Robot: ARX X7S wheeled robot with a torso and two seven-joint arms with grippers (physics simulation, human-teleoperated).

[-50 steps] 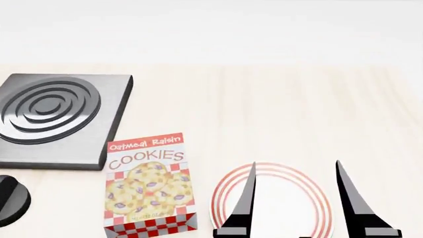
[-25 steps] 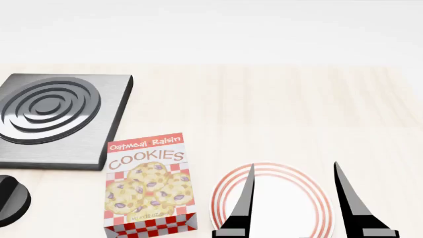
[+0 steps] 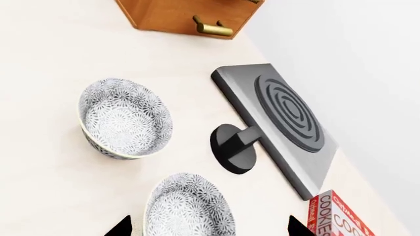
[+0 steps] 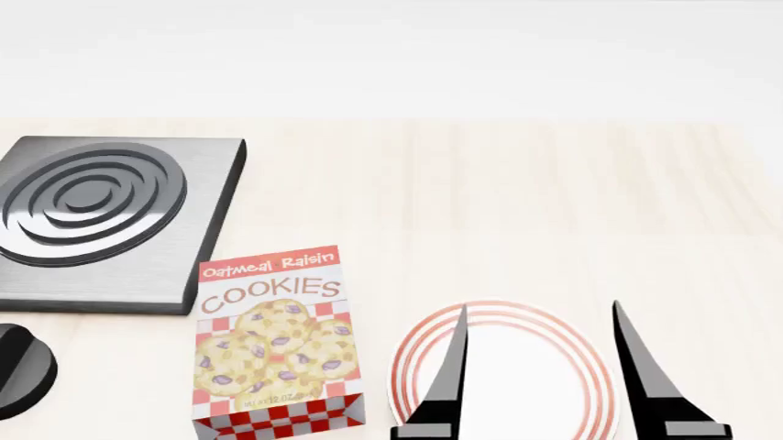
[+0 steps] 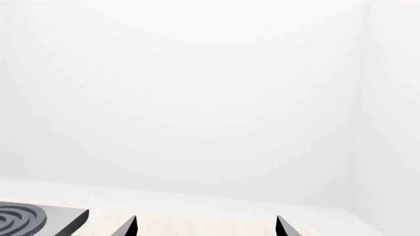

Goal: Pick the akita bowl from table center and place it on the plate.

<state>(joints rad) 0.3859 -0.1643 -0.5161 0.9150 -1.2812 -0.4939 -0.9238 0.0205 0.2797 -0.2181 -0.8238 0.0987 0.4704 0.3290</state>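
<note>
Bowl (image 3: 189,209) first: one patterned bowl sits on the surface just ahead of my left fingers (image 3: 208,227), whose two tips stand wide apart either side of it and hold nothing. A second bowl (image 3: 125,118) of the same pattern lies further out beyond those tips; I cannot tell which of the two is the one the task means. Beyond and to one side is the black knob (image 3: 231,148) of the grey burner (image 3: 279,125), and a cookie box (image 4: 279,341) stands between that burner and the plate. My right fingers (image 4: 538,367) hang spread wide over the red-ringed plate (image 4: 505,390), empty too. By my reckoning nothing is done yet: no bowl is gripped, the plate is bare, and grasp, carry and set-down all remain.
</note>
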